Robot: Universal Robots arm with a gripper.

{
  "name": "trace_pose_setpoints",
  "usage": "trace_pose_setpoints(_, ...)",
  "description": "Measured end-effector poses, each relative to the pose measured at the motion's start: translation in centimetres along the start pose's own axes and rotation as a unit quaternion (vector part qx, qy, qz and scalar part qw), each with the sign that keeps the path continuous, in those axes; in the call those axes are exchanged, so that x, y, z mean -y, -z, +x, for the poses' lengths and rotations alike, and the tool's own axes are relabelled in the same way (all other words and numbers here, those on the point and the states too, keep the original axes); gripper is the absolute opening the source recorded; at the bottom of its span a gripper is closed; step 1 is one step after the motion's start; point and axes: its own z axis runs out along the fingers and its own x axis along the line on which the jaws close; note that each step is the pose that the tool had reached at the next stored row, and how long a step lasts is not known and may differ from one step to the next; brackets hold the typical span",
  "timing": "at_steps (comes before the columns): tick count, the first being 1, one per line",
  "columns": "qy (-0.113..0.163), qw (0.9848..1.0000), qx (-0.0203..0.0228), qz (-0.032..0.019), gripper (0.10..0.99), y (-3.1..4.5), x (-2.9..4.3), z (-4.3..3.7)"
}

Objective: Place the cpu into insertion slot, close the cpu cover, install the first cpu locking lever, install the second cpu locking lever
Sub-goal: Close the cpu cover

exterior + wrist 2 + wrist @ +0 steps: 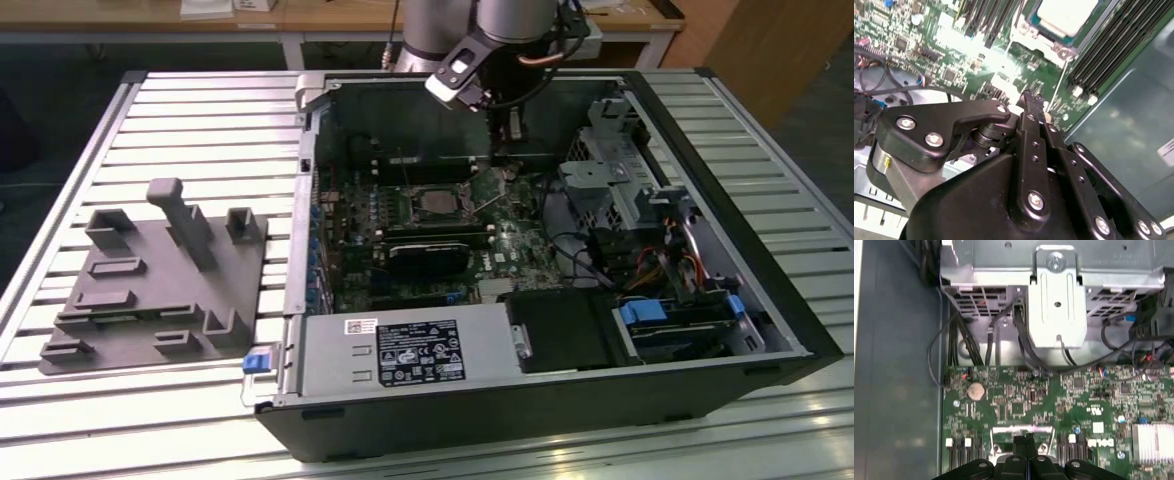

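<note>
Cpu [1066,15] is lying seated on the motherboard [944,65], looking light, fragile, edge-grip only; jaws are sitting pinched together, empty.

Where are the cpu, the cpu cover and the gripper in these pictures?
cpu [1066,14]: second wrist view, on its pale metal top.
cpu cover [1041,45]: second wrist view, on the silvery frame bar beside the cpu.
gripper [1026,439]: first wrist view, midway between its fingertips, above the green board.
</note>
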Motion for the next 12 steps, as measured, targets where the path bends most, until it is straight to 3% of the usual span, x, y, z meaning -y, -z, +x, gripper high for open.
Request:
trace_pose_setpoints(7,0.0,1.0,0.0001,0.0,0.106,-0.14,-1.75,0.09)
trace_pose_setpoints(12,0.0,1.0,0.0006,0.0,0.106,-0.25,-2.4,0.16)
